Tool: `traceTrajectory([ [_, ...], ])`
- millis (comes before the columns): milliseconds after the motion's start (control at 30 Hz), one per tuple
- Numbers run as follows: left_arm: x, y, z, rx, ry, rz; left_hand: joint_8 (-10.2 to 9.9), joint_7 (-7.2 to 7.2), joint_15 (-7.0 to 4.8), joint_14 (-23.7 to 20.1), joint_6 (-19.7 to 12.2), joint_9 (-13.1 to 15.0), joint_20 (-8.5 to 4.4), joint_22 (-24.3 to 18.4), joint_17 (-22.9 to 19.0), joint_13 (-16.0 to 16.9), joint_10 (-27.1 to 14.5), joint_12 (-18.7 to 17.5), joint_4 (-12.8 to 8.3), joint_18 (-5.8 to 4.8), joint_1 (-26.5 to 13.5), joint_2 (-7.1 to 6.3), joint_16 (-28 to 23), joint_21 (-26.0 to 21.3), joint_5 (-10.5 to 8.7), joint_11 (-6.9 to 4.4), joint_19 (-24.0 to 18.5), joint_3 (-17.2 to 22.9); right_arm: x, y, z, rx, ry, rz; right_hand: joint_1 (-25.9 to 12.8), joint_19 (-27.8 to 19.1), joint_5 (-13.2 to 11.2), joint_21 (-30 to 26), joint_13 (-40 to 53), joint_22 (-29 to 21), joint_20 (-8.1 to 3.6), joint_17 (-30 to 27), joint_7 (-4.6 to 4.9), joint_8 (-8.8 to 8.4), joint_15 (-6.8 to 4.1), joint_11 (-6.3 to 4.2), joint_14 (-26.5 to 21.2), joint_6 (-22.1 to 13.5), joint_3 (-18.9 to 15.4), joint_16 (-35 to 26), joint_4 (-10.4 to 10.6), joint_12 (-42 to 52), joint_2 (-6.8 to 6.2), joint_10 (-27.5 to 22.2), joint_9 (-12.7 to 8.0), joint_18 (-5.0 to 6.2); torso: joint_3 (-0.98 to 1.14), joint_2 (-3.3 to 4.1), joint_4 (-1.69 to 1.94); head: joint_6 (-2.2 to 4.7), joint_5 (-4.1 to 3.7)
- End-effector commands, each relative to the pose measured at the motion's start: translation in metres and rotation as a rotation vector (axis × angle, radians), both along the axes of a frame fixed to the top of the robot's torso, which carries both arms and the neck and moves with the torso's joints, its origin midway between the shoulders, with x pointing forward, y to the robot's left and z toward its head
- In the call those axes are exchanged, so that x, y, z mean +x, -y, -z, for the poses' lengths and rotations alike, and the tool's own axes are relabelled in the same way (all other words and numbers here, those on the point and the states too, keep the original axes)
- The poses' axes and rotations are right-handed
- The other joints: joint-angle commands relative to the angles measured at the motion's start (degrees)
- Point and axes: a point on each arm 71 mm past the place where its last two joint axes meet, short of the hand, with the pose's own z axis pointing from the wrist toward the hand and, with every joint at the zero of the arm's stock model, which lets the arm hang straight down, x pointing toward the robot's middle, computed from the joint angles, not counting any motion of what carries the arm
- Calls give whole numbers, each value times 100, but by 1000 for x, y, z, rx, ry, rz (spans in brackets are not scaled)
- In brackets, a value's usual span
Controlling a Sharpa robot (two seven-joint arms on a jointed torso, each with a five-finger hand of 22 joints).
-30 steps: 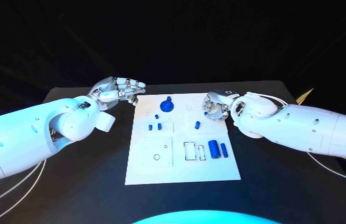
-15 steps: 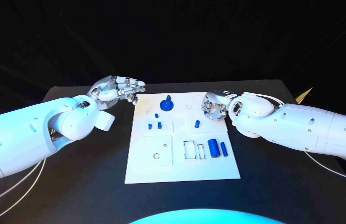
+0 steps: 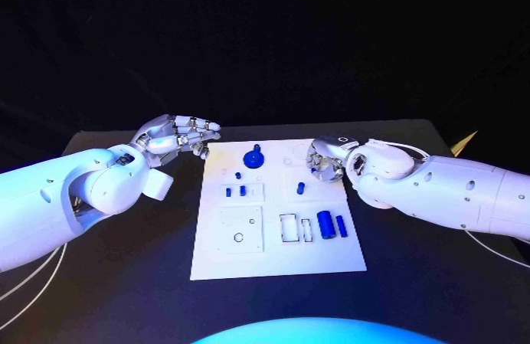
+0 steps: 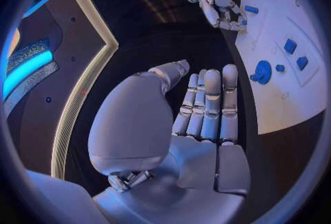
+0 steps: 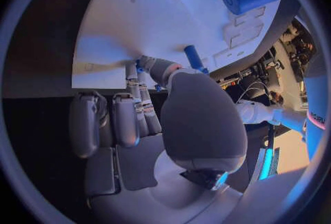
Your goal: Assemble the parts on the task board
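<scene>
Most work is left: the parts lie loose on my board (image 3: 276, 256), a cylinder (image 3: 326, 223) and knob (image 3: 253, 158) among them. My right hand (image 3: 324, 160) (fingertips at the board's far edge) holds a small blue part; my left hand (image 3: 177, 136) hovers beside it, fingers apart.

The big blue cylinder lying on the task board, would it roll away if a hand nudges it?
Probably: the big blue cylinder lies on its round side on the flat task board, so a sideways nudge could roll it. It looks rigid and likely light.
</scene>
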Motion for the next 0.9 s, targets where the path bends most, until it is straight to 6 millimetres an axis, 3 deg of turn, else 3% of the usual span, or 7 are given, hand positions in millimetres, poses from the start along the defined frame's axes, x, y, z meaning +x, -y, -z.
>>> traceTrajectory([
  [33, -1, 3, -1, -8, 2, 18, -35, -13, 15, 32, -48, -4, -5, -11, -7, -10, -16, -5, -10, 77, -36, 6, -38, -43, -4, 13, 34, -34, -8, -1, 18, -83, -71, -12, 8, 67, -42, 37, 36, 404, -10, 2, -19, 55, -43, -16, 321, 80, 49, 35, -13, 29, 86, 67, 29, -55, 3, -2, -4, -9, -6],
  [200, -1, 3, -1, -5, 3, 17, -35, -13, 15, 32, -48, -4, -5, -11, -7, -10, -16, -5, -10, 77, -36, 6, -38, -43, -4, 13, 34, -34, -9, -3, 18, -95, -59, -14, 76, 84, -93, 90, 93, 463, -44, 4, -68, 130, -87, -67, 322, 215, 145, 64, -101, 43, 232, 160, 101, -65, 2, -1, -4, -16, -2],
  [333, -1, 3, -1, -4, 3, 16, -35, -13, 15, 32, -48, -4, -5, -11, -7, -10, -16, -5, -10, 77, -36, 6, -38, -43, -4, 13, 34, -34, -10, -4, 18, -98, -38, -12, 111, 116, 17, 174, 161, 554, -79, -11, -95, 197, -121, -102, 318, 305, 241, 81, -211, 52, 366, 274, 184, -84, 2, -2, -2, -19, -10],
  [400, -1, 3, -1, -3, 4, 17, -39, -11, 16, 34, -56, -5, -4, -17, -9, -12, -26, -8, -11, 77, -26, 9, -39, -50, -2, 15, 40, -38, -10, -4, 17, -97, -26, -11, 99, 173, 75, 291, 192, 669, -90, -38, -104, 217, -131, -115, 313, 324, 277, 75, -259, 57, 380, 324, 218, -114, 1, -4, -1, -22, -9],
  [433, -1, 3, -1, -1, 5, 18, -39, -11, 16, 34, -56, -5, -4, -17, -9, -12, -26, -8, -11, 77, -26, 9, -39, -50, -2, 15, 40, -38, -10, -4, 17, -96, -22, -10, 76, 374, 96, 685, 214, 1048, -91, -82, -111, 233, -138, -124, 304, 338, 293, 54, -284, 60, 379, 354, 242, -219, 0, -3, 0, -22, -7],
  [567, -2, 4, -1, 4, 8, 25, -61, 4, 19, 29, -97, -8, -6, -40, -21, -22, -72, -18, -76, 80, 117, 63, -59, -74, 53, 28, 76, 6, -10, -5, 16, -88, -5, -8, 48, 369, 115, 680, 240, 1044, -96, -98, -121, 250, -144, -134, 300, 352, 318, 51, -312, 60, 382, 386, 271, -216, -1, -1, 0, -24, -12],
  [900, -3, 4, -2, 8, 10, 28, -80, 21, 29, 25, -132, -14, -3, -44, -25, -30, -108, -30, -81, 77, 127, 55, -67, -80, 57, 44, 85, 2, -12, -8, 11, -44, 42, -10, 9, 370, 110, 690, 272, 1056, -104, -103, -132, 272, -154, -146, 300, 371, 341, 58, -346, 61, 376, 424, 307, -217, 6, 1, -7, -21, -17],
])
